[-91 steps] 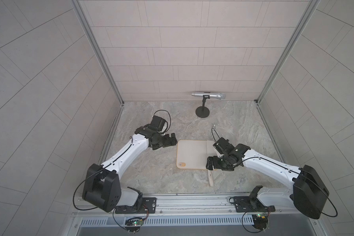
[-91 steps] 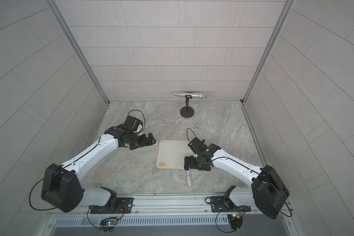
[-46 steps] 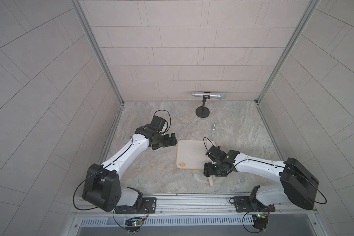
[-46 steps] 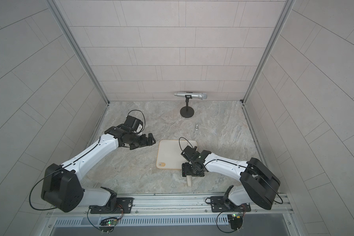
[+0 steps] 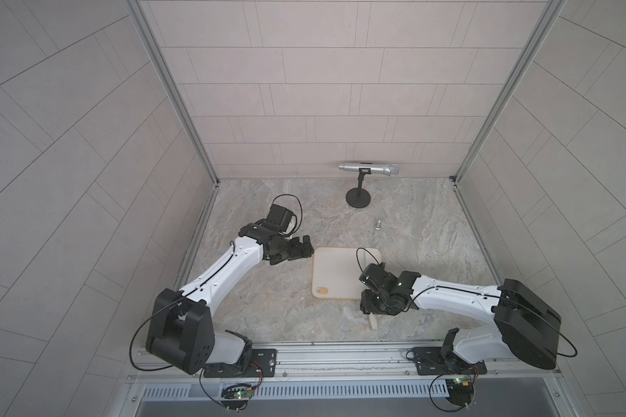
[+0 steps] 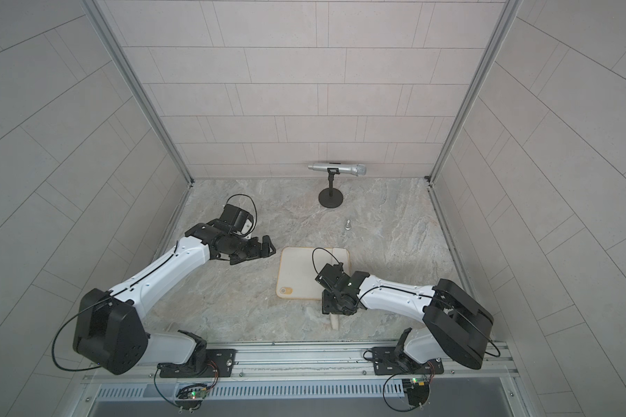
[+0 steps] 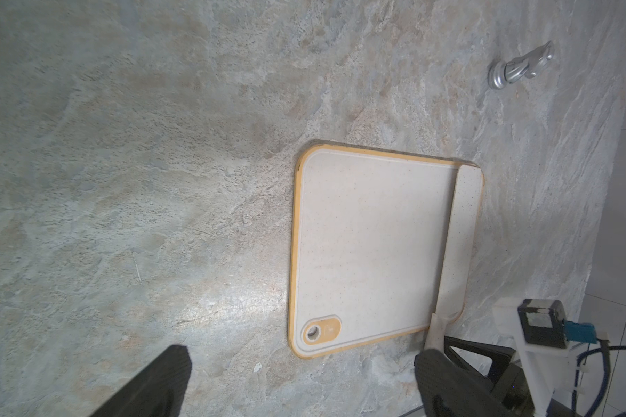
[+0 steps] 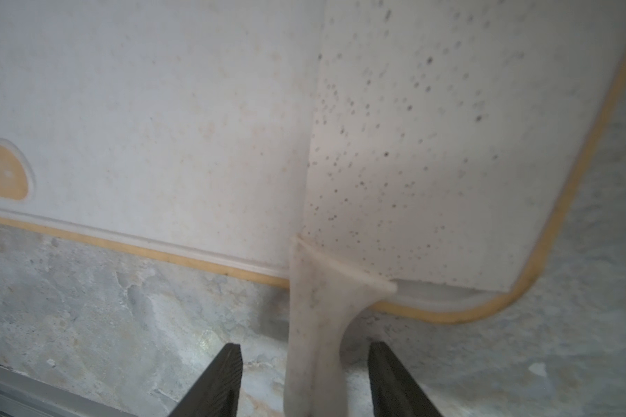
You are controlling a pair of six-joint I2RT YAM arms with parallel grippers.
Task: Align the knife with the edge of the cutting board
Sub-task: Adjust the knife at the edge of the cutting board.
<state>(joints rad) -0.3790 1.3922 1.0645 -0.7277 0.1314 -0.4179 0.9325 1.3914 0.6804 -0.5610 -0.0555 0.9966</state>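
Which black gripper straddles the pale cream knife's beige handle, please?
The right gripper, fingers either side of the knife; the left gripper hangs open, holding nothing.

Across from me, at the far edge of the grey-brown, stone-patterned worktop (image 5: 268,317), a silver microphone (image 5: 369,169) lies level in the clip of a short black stand (image 5: 358,198) with a round base, close to the tiled back wall (image 5: 322,90). On my side of the stand and apart from it, a small silver metal piece (image 5: 378,224) sits on the bare worktop. My left wrist view shows the piece (image 7: 521,66) with a round foot and a narrower top. A metal rail (image 5: 340,355) runs along the near edge.
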